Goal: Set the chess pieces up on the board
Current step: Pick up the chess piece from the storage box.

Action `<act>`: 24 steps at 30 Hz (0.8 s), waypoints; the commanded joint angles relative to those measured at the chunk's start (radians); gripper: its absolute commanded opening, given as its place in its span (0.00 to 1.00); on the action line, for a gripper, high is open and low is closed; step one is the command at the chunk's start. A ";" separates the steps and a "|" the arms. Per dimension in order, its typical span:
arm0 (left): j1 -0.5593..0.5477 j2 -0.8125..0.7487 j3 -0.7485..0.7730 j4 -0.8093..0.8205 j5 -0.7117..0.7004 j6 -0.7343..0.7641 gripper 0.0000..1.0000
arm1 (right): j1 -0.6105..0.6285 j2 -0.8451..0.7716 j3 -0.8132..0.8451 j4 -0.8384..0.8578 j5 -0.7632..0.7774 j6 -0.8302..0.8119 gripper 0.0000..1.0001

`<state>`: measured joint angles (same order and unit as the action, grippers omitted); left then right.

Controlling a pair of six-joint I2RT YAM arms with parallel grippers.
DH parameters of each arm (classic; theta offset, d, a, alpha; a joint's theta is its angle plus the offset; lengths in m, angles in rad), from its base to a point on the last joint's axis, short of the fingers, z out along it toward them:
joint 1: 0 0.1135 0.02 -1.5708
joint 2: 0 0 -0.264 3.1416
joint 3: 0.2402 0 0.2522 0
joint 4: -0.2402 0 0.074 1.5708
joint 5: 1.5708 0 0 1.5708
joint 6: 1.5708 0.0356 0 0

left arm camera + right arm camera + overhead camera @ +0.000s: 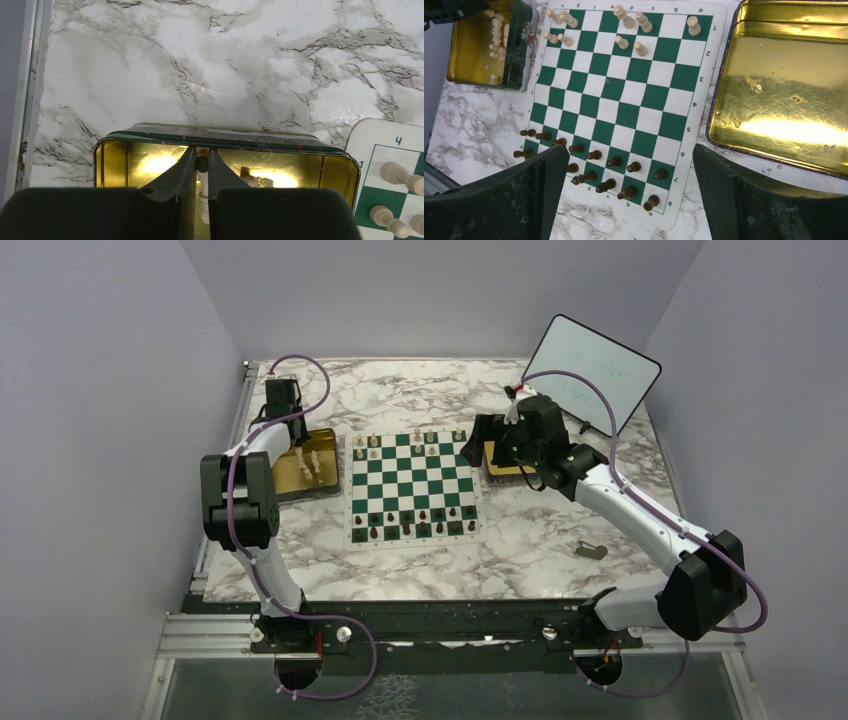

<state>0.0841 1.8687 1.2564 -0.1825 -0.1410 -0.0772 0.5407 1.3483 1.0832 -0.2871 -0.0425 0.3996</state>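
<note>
"While the left gripper [202,155] hangs inside the left gold tray [285,482], what has it got?"

"It is clenched on one cream piece [203,200], long axis along the fingers. The tray's far wall stands just ahead."

"And the right gripper [631,150]?"

"Released, jaws wide, above the board [415,485], which lies mid-bench [420,390] between two trays, the right tray [784,75] just beside it."

"Counts?"

"Nine cream pieces [622,42] stand upright at the far end, eight dark pawns [594,154] in a row near, and more behind them, partly hidden. A whiteboard [592,368] leans at far right."
</note>
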 commanded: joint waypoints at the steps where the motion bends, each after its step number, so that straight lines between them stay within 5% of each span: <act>1: 0.006 -0.020 0.035 0.013 -0.051 0.021 0.09 | -0.007 0.002 -0.008 -0.003 -0.013 -0.004 1.00; 24: 0.006 -0.017 0.113 -0.099 -0.059 -0.021 0.09 | -0.007 0.009 -0.013 0.003 -0.031 0.002 1.00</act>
<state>0.0841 1.8683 1.3373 -0.2386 -0.1661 -0.0845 0.5407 1.3483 1.0790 -0.2871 -0.0479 0.3996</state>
